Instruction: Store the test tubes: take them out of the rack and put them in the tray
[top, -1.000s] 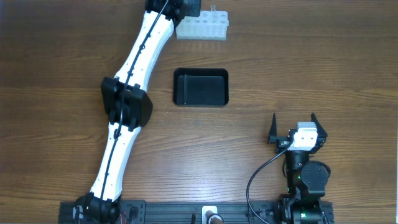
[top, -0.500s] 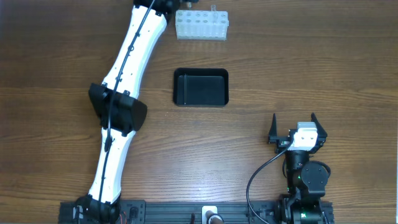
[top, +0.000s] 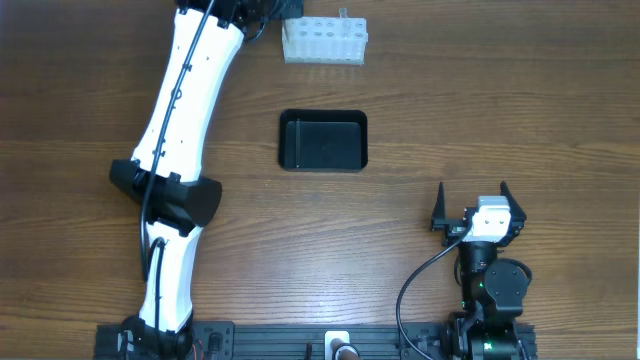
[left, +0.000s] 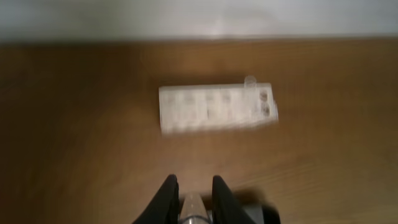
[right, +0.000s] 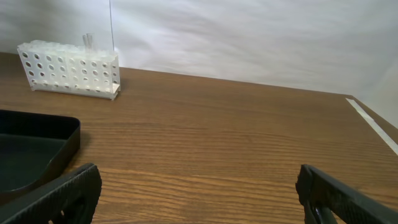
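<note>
Rack white, perforated; left pincer clamps clear tube; right pincer wide, empty.

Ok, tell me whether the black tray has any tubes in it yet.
One tube. Seen from the top view, the tray has one clear tube lying near its left side.

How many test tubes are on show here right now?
3. One test tube stands upright in the white rack, near one end. A second tube looks pinched in the left claw, away from the rack. A third lies in the tray. More could hide inside the rack.
</note>
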